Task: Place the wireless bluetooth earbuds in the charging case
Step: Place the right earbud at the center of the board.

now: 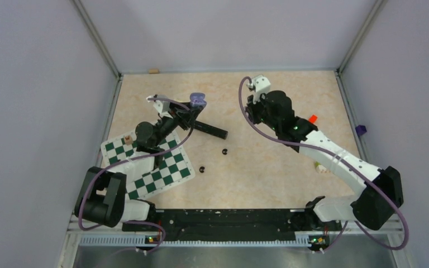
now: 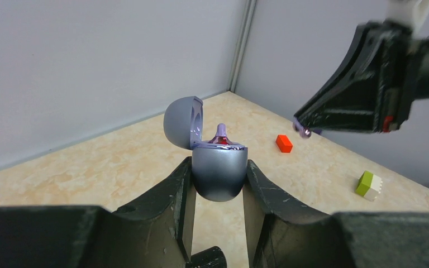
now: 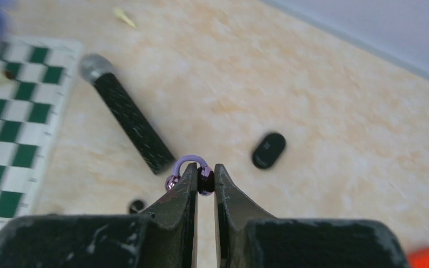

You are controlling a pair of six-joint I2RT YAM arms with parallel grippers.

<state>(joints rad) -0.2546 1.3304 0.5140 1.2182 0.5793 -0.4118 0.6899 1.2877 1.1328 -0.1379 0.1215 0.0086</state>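
My left gripper [image 2: 218, 168] is shut on the grey-purple charging case [image 2: 219, 177], held off the table with its lid [image 2: 182, 121] open. One pale purple earbud [image 2: 222, 132] stands in the case. My right gripper [image 3: 204, 174] is shut on a second pale purple earbud [image 3: 204, 181], whose loop sticks out past the left finger. From the left wrist view that gripper [image 2: 303, 128] hangs to the right of the case, apart from it. Two black earbuds [image 1: 224, 151] [image 1: 202, 169] lie on the table. From above, the case [image 1: 198, 100] is left of the right gripper [image 1: 251, 106].
A black stick [image 1: 211, 129] lies beside the green-and-white chessboard [image 1: 148, 167], which carries a small cream chess piece [image 1: 127, 138]. A red block [image 1: 313, 118] and a green-and-white block [image 1: 319, 166] sit on the right. Walls close in the table on three sides.
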